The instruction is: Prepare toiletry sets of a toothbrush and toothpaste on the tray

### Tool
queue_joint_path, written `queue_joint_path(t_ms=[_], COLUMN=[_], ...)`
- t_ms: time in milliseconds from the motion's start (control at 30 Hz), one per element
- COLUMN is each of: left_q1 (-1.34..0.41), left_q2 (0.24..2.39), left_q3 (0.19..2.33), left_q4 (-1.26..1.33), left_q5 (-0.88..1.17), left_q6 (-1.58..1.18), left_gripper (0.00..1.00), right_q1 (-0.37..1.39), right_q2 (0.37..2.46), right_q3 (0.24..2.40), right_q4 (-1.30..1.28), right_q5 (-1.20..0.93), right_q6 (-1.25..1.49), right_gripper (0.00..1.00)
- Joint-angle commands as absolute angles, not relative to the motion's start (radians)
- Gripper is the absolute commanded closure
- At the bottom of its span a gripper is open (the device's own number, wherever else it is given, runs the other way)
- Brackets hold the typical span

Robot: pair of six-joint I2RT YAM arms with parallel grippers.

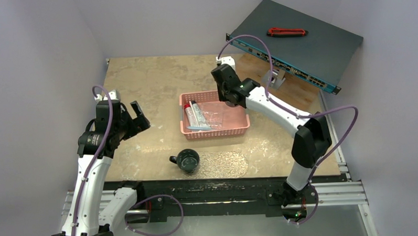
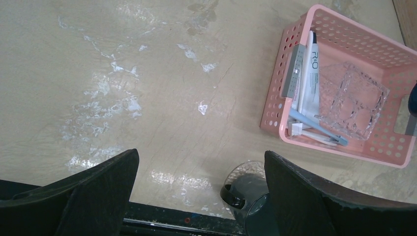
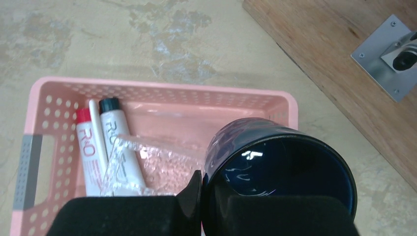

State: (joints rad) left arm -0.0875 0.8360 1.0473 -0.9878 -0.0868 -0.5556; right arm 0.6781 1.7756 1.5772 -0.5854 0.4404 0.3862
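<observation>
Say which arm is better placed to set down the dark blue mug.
Right: the right gripper grips the dark blue mug over the pink basket; the left gripper hangs open, apart.

Two toothpaste tubes (image 3: 87,155) and a light-blue toothbrush (image 2: 317,127) lie in the pink basket (image 2: 344,35), the clear tray (image 1: 230,163) beside them.

The table's (image 1: 142,81) far left lies open. The right arm (image 1: 269,108), with a dark blue mug (image 3: 280,167) gripped in the right fingers (image 3: 290,216), blocks the pink basket's (image 1: 216,132) right end. A second mug (image 1: 188,160) stands near the front edge.
</observation>
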Motion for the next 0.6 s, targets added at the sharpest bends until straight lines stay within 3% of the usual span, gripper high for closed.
queue_joint_path(t_ms=[0, 567], left_q1=[-0.092, -0.092], left_q2=[0.836, 0.836], left_q3=[1.066, 1.065], left_q4=[-0.953, -0.950], left_q5=[-0.074, -0.051], left_q6=[-0.531, -0.529], left_gripper=[0.01, 0.01], right_q1=[0.735, 0.912], right_q2=[1.645, 1.324], right_q3=[1.523, 1.233], right_q4=[-0.599, -0.698], right_q5=[0.506, 0.399], right_q6=[0.359, 0.432], right_gripper=[1.00, 1.00])
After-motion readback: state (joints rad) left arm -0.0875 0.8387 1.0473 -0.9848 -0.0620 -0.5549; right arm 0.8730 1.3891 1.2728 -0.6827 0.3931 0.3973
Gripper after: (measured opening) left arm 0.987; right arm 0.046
